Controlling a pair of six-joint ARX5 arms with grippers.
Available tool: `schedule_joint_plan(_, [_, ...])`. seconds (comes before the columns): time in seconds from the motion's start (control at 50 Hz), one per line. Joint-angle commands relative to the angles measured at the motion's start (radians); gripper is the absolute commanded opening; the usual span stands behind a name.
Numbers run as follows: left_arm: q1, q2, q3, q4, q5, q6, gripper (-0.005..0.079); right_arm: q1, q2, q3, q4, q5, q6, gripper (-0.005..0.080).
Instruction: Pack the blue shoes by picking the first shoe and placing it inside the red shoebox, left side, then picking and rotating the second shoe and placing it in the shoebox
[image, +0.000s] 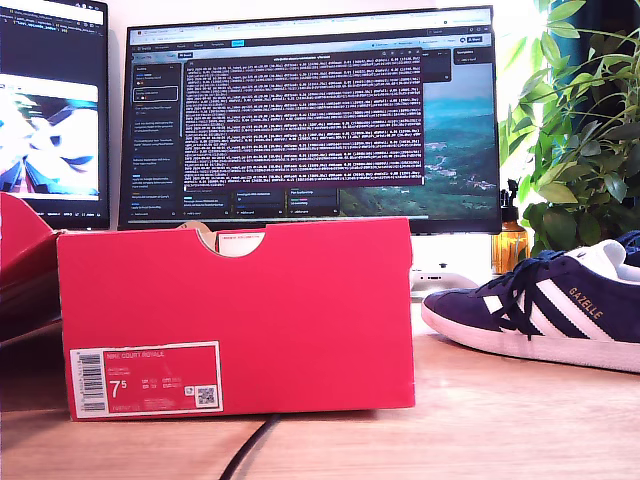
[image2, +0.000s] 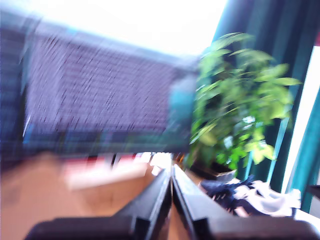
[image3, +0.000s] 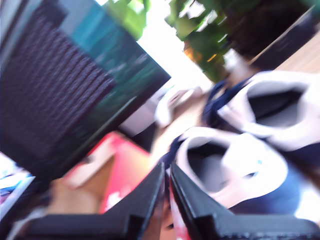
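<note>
Suede blue shoes (image: 545, 305) sit lower right of the exterior view, outside the red shoebox (image: 235, 315); soft uppers, stiff soles, so grip the heel collar; my first gripper (image2: 171, 187) and my second gripper (image3: 167, 187) both pinched together, empty.

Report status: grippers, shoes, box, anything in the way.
My first gripper shut, empty. My second gripper shut, empty, near the blue shoes. Both shoes outside the red shoebox, on the table. Nothing seen blocking.
</note>
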Motion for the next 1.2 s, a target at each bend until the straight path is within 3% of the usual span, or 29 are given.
schedule_joint_plan(0.0, [-0.009, 0.054, 0.086, -0.103, 0.008, 0.118, -0.0017, -0.001, 0.018, 0.058, 0.006, -0.014, 0.016, -0.0005])
schedule_joint_plan(0.2, [-0.011, 0.273, 0.321, -0.499, 0.004, 0.539, -0.0017, -0.001, 0.106, 0.21, -0.131, -0.031, -0.006, -0.0005])
schedule_joint_plan(0.4, [-0.038, 0.499, 0.407, -0.692, 0.005, 0.696, -0.0017, -0.001, 0.286, 0.364, -0.234, -0.055, -0.093, -0.0005])
schedule_joint_plan(0.6, [-0.186, 0.698, 0.415, -0.828, -0.119, 0.829, -0.0018, -0.001, 0.52, 0.518, -0.325, -0.073, -0.208, -0.0005])
schedule_joint_plan(0.92, [-0.516, 0.981, 0.415, -0.831, -0.5, 0.861, -0.0019, -0.001, 0.92, 0.74, -0.416, -0.231, -0.377, -0.0004])
schedule_joint_plan(1.04, [-0.58, 1.071, 0.415, -0.783, -0.666, 0.826, -0.0019, 0.0, 1.039, 0.84, -0.526, -0.263, -0.481, 0.0024])
schedule_joint_plan(1.18, [-0.605, 1.164, 0.415, -0.713, -0.795, 0.789, -0.0018, 0.0, 1.133, 0.948, -0.671, -0.253, -0.595, 0.0149])
